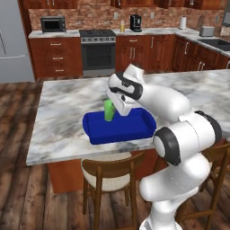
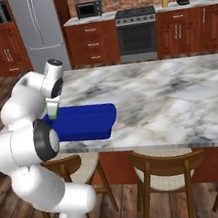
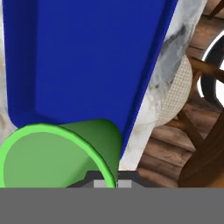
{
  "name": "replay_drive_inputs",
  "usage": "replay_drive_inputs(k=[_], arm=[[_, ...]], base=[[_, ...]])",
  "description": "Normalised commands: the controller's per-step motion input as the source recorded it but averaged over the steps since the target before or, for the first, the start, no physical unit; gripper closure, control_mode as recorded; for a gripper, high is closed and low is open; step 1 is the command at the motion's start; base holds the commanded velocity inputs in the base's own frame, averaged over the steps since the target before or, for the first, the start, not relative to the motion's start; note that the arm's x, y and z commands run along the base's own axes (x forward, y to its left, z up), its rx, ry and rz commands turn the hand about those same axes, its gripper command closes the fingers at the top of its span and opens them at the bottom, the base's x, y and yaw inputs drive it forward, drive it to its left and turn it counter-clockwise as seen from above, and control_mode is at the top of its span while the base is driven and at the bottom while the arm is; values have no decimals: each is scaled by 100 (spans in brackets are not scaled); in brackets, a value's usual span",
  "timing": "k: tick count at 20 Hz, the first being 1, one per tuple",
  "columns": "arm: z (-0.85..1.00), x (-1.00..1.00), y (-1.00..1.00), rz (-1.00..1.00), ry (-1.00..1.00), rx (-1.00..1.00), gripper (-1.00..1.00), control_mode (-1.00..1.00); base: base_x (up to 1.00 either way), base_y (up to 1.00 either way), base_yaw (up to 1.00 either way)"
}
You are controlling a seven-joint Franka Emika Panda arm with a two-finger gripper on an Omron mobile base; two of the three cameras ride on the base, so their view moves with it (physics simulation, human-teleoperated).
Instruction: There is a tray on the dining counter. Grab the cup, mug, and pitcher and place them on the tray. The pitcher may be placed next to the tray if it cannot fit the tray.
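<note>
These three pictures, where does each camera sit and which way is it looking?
Left base view: behind the arm's left, facing the dining counter, blue tray, green cup; arm at lower right.
Right base view: behind its right, same counter, tray and cup; arm at lower left.
Hand view: on the hand, looking down past the cup into the tray.
All three share tray and cup.
</note>
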Motion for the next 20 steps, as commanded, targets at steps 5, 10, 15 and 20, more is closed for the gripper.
replay_drive_inputs(k=[5, 10, 15, 20], arm=[[-29, 37, 2, 0, 1, 0, 100, -100], [-30, 34, 4, 0, 1, 0, 100, -100], [-33, 32, 11, 0, 0, 0, 100, -100], [-34, 36, 12, 0, 0, 0, 100, -100]], base=[[0, 0, 0], [0, 0, 0], [0, 0, 0], [0, 0, 0]])
